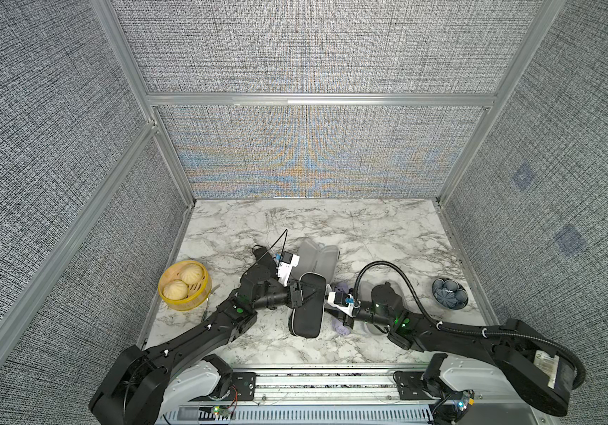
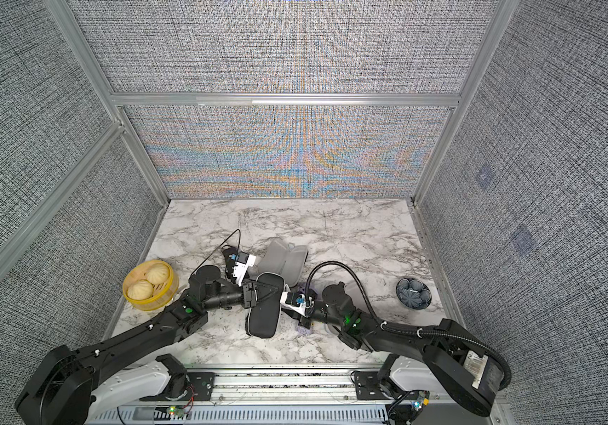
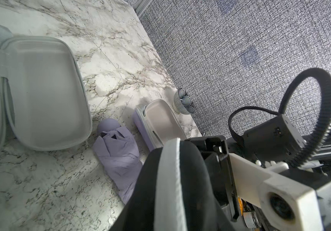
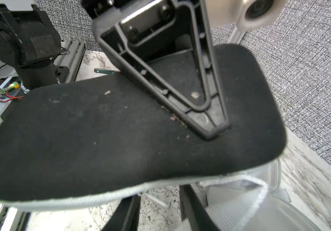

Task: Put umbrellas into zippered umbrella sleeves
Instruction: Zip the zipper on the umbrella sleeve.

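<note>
We find the left hand [image 1: 317,290] clamped on the black oblong zippered case [image 1: 304,320] mid-frame, under finger hidden, right hand [image 4: 158,196] with fingers apart, lavender fabric umbrella [image 3: 118,160] lying on the marble table [image 3: 40,190], mostly covered from above.

Driving this remotely, and yeah, it's clearly a robot lab test cell, not anybody's kitchen. I see grey woven panels [image 1: 313,48] boxing the space in on three sides, set in an aluminium frame [image 1: 317,99]. The counter [image 1: 368,228] has a marble print, but the left arm [image 1: 192,335] and right arm [image 1: 453,331] sit on a metal rail [image 1: 324,382] along its near edge. Beside that there's a bare circuit board [image 1: 221,411] with loose wires and a lit LED. The right wrist carries a white camera mount [image 3: 280,204]. The props are a random mix: a yellow basket [image 1: 185,303] of buns [image 1: 191,274], a small bowl [image 1: 449,292] and an open zippered umbrella sleeve [image 1: 317,257].
</note>
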`<state>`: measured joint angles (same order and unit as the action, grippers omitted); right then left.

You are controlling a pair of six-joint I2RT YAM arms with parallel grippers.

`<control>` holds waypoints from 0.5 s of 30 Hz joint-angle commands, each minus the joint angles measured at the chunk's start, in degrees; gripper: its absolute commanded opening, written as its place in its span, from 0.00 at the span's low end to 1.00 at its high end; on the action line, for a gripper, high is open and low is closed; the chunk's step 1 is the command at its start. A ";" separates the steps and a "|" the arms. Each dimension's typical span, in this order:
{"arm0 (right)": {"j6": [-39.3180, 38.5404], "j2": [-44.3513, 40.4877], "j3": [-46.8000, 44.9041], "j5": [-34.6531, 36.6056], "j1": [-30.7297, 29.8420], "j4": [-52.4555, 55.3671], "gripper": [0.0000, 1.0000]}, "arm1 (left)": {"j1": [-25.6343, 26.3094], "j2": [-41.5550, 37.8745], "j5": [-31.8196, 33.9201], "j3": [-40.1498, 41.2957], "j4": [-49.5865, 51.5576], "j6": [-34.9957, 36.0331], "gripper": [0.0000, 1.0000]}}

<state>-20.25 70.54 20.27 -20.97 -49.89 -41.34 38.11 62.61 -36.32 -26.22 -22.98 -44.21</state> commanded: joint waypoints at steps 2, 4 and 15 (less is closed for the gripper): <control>-2.72 -0.82 0.83 -4.48 -0.12 1.02 0.35 | -0.05 -0.07 -1.38 -0.72 -1.08 0.34 0.00; -3.40 -1.07 0.82 -6.19 -0.12 1.49 0.34 | -0.05 -0.45 -0.97 -1.00 0.12 0.69 0.00; -4.71 -3.04 2.91 -6.26 -0.40 6.46 0.17 | -0.06 1.94 -3.18 -2.21 0.66 1.23 0.00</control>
<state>-24.51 67.92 22.11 -24.51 -49.91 -34.04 38.09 63.77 -38.13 -27.79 -20.97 -43.97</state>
